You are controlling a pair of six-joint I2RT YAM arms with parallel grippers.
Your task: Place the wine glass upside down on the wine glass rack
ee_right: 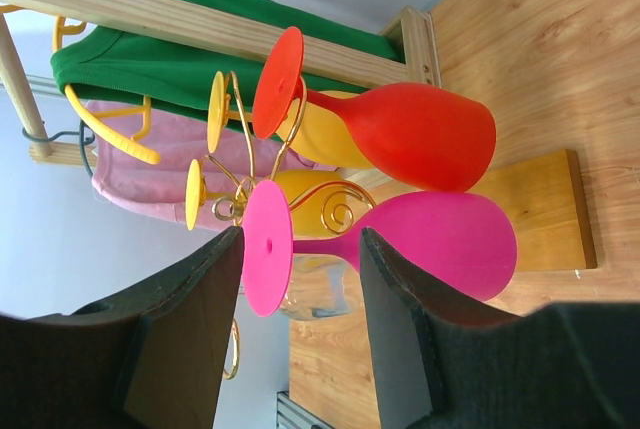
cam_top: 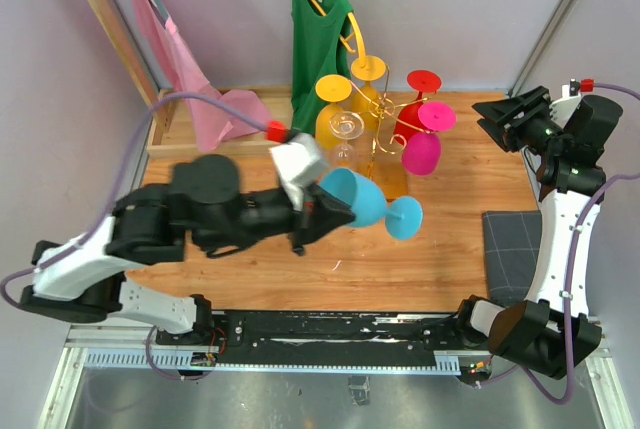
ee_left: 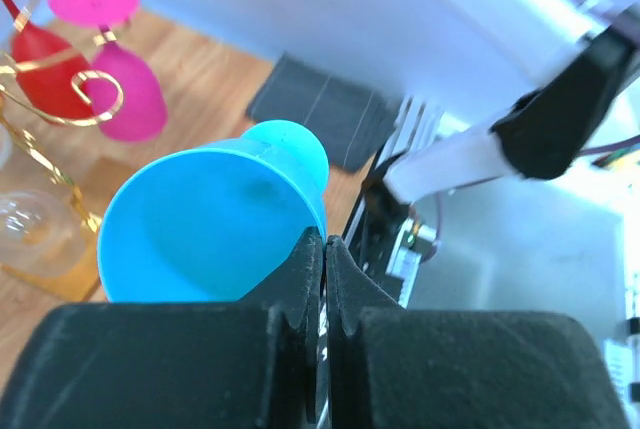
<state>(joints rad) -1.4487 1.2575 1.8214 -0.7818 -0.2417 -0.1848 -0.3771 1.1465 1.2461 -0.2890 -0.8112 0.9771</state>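
Observation:
The blue wine glass is held sideways just in front of the rack, its round foot pointing right. My left gripper is shut on the rim of its bowl; in the left wrist view the fingers pinch the wall of the blue wine glass. The gold wine glass rack stands at the table's back middle. Yellow, red, pink and clear glasses hang upside down on it. My right gripper hovers open to the right of the rack, empty, facing the pink glass.
A wooden clothes frame stands behind the rack with a green top and a pink garment on hangers. A dark mat lies at the table's right edge.

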